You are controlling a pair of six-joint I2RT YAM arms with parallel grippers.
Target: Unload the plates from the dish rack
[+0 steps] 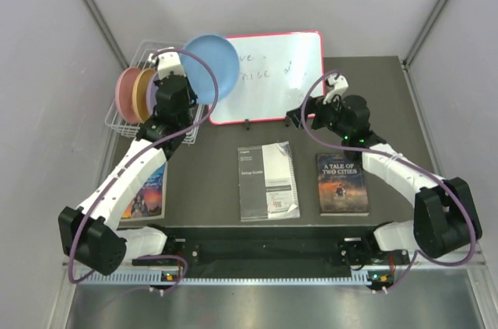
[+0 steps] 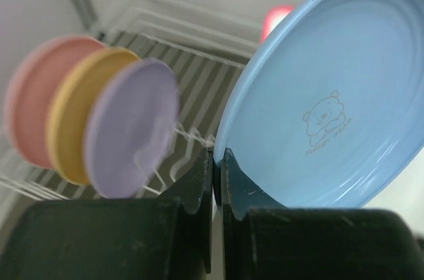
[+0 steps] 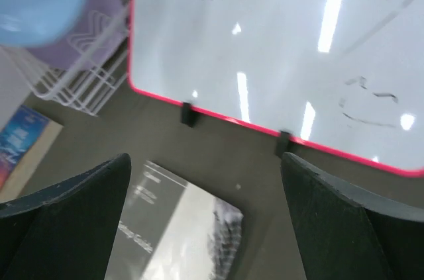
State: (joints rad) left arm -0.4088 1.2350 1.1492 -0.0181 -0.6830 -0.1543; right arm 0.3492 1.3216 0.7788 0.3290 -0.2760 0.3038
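L gripper (image 2: pixel 216 157) pinching blue plate (image 2: pixel 324 94) rim, upper left of top view. Pink plate (image 2: pixel 30 108), tan-orange plate (image 2: pixel 66 121), lavender plate (image 2: pixel 129 128) upright in dish rack (image 2: pixel 185 35). R gripper (image 3: pixel 205 161) spread, empty.

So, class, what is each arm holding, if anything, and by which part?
The left fingers pinch the round blue plastic plate by its rim. The right fingers are open and hold nothing.

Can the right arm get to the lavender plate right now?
Probably not cleanly: the left hand, shut on the blue plate, hangs between the lavender plate and the open right hand.
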